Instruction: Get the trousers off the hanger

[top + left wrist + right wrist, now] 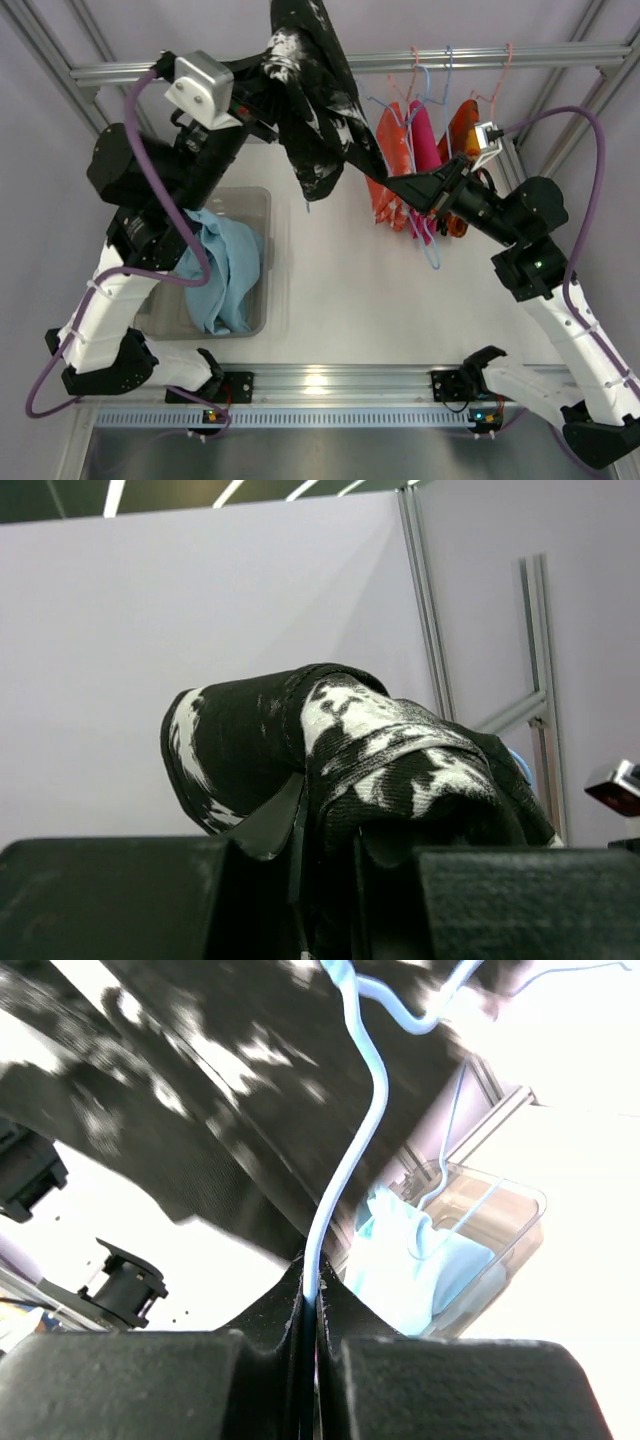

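Observation:
The black trousers with white blotches [312, 95] hang bunched high up near the rail. My left gripper [266, 82] reaches in from the left and is shut on a fold of the trousers [350, 735], the cloth pinched in the left gripper [330, 825]. My right gripper [382, 180] comes from the right, just under the trousers' lower edge. It is shut on the light blue wire hanger [345, 1160], whose wire runs up from the right gripper [312, 1295] in front of the trousers [200, 1080]. In the top view most of the hanger shows clear of the cloth.
A metal rail [520, 57] crosses the back, carrying several wire hangers with red, pink and orange garments [412, 150] right beside my right arm. A clear bin [257, 196] at the left holds a light blue cloth [225, 272]; the bin [522, 1200] also shows in the right wrist view.

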Tool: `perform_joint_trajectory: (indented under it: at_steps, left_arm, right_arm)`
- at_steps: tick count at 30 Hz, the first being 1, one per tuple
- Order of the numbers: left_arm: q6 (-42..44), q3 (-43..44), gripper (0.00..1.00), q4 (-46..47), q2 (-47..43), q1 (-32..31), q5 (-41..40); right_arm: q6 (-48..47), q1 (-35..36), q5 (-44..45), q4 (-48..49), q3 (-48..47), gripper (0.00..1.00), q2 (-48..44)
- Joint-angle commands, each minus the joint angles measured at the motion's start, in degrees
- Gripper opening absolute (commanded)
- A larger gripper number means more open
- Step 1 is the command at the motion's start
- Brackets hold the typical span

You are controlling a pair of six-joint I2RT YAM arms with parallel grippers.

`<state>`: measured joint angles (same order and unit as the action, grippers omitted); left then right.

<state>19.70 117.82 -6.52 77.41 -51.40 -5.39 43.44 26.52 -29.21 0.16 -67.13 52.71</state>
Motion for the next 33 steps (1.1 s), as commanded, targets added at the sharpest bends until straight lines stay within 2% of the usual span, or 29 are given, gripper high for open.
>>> perform_joint_trajectory:
  at_steps: [1,3,6,11,13,17,19,23,24,25,26,29,33]
  left_arm:
    - [2.27,6.27,0.00,11.71,-3.58,-0.11,-1.28]
    - [3.40,8.29,0.00,10.66,-4.28,0.68,-2.34]
    - [4.55,6.29,0.00,10.13,-7.69,5.41,-2.96]
    - [8.85,-2.59,0.00,8.47,-14.82,11.58,-7.52]
    - [12.45,-4.69,0.00,7.15,-18.07,13.59,-10.69]
    - [21.50,-15.83,0.00,3.11,-25.89,16.32,-15.25]
    - [24.76,-19.98,0.00,-0.49,-30.90,17.29,-19.29]
    - [31.52,-30.88,0.00,-9.80,-41.09,19.49,-22.29]
    - [34.67,-34.90,0.00,-10.69,-44.41,19.49,-24.47]
    - [35.83,-36.33,0.00,-11.49,-45.58,19.49,-29.54]
    - [37.93,-37.13,0.00,-14.02,-47.33,19.49,-31.25]
    - [37.08,-38.81,0.00,-22.98,-49.97,19.49,-33.28]
    - [30.07,-40.47,0.00,-36.96,-50.07,19.49,-30.14]
  right_arm:
    - [-2.57,0.81,0.30,-0.08,0.78,0.00,-0.50]
    - [-2.92,0.81,0.12,0.01,0.78,0.00,-0.59]
    - [-3.18,0.90,-0.06,-2.70,0.86,0.00,-0.94]
    - [-5.29,0.81,0.47,-6.84,0.25,0.00,-2.43]
    - [-6.69,0.81,0.39,-7.63,0.42,0.00,-2.96]
    - [-7.32,0.81,-0.23,-7.64,1.04,0.00,-3.14]
    - [-7.49,0.81,-0.41,-7.98,0.43,0.00,-2.70]
    - [-8.72,0.81,-0.67,-9.13,-1.95,0.00,-1.38]
    - [-8.98,0.81,-1.02,-9.30,-2.38,0.00,-1.12]
    - [-9.07,0.81,-1.02,-9.48,-2.56,0.00,-1.03]
    - [-9.08,0.81,-1.11,-9.48,-2.65,0.00,-0.77]
    - [-8.46,0.90,-1.55,-8.69,-2.48,0.00,0.11]
    - [-7.50,0.98,-1.99,-7.55,-2.56,0.00,1.43]
